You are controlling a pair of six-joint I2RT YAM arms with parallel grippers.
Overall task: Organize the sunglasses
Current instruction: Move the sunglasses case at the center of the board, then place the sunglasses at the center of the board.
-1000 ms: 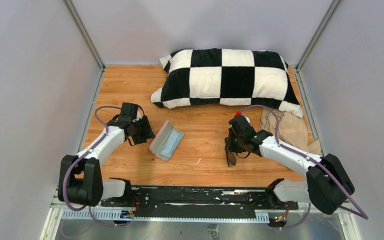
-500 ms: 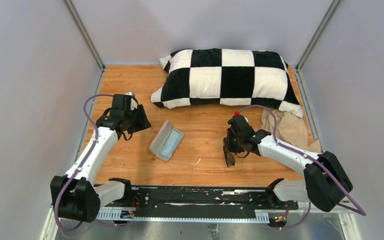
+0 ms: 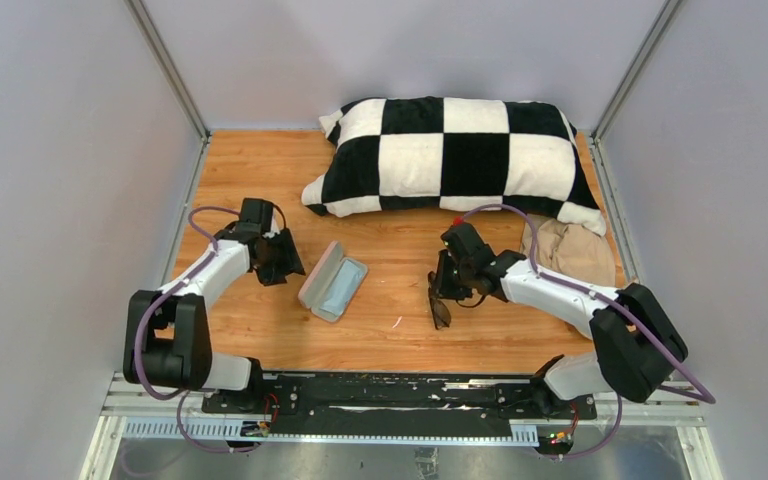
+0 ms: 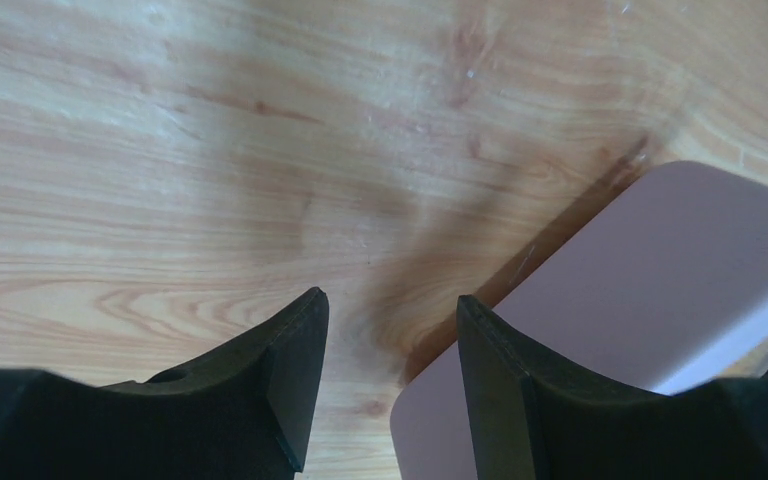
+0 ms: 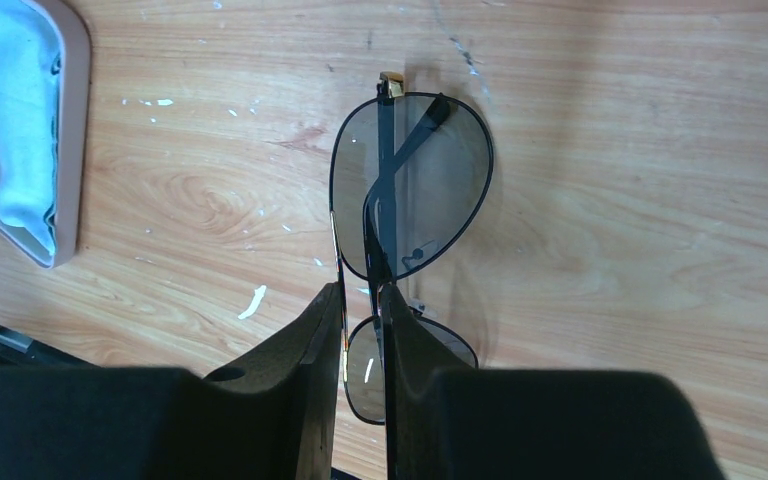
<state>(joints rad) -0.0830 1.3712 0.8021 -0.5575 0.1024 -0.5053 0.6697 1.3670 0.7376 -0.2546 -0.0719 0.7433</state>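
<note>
The sunglasses (image 5: pixel 412 190), a thin dark frame with grey-tinted lenses and folded arms, hang from my right gripper (image 5: pixel 362 295), which is shut on them near the bridge, just above the wooden table. In the top view the right gripper (image 3: pixel 447 285) holds the sunglasses (image 3: pixel 439 312) right of the open pinkish-grey case (image 3: pixel 320 282), with bare table between them. A light blue cloth (image 3: pixel 343 290) lies inside the case. My left gripper (image 3: pixel 293 270) is open and empty, low beside the case's left side; the left wrist view shows the case (image 4: pixel 620 300) by the right finger.
A black-and-white checkered pillow (image 3: pixel 450 150) lies across the back of the table. A beige crumpled cloth (image 3: pixel 570 250) lies at the right, behind my right arm. Metal rails edge the table on both sides.
My right gripper has carried the sunglasses left and slightly farther back, toward the case. My left arm swung out to the back left and came back beside the case.
</note>
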